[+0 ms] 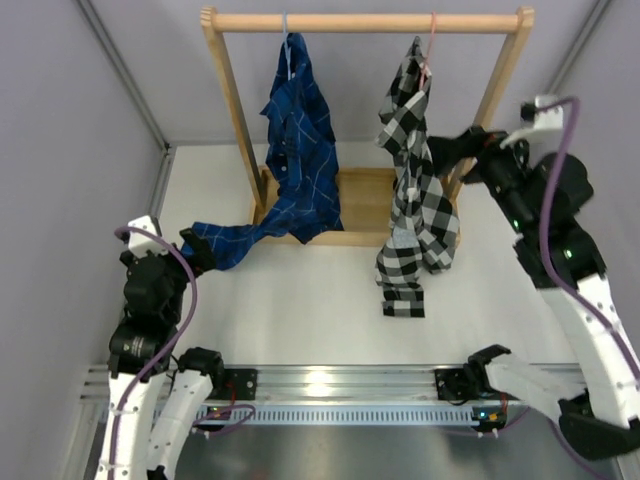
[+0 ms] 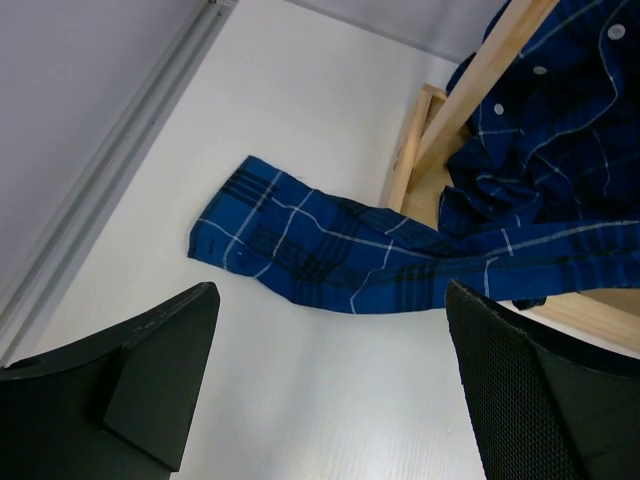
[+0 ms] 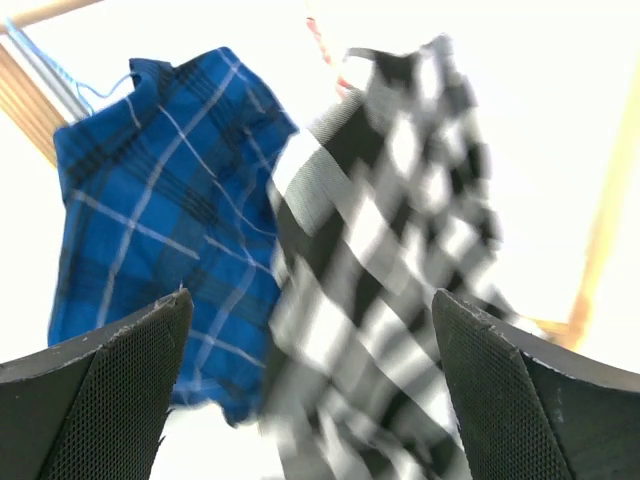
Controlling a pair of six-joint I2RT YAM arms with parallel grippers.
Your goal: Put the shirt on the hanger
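Observation:
The black-and-white check shirt [image 1: 415, 190] hangs from the pink hanger [image 1: 431, 45] on the right of the wooden rail [image 1: 365, 21], its lower end lying on the table. It also shows blurred in the right wrist view [image 3: 400, 270], with a bit of the pink hanger [image 3: 322, 45] at its top. My right gripper [image 1: 452, 152] is open beside the shirt's right side, its jaws wide apart and empty [image 3: 305, 400]. My left gripper [image 1: 192, 247] is open and empty well above the table at the left [image 2: 330, 400].
A dark blue grid shirt [image 1: 295, 150] hangs on a pale hanger [image 1: 286, 35] at the rail's left; its sleeve [image 2: 330, 250] trails across the table towards my left gripper. The wooden rack's base [image 1: 365, 205] stands at the back. Grey walls close both sides.

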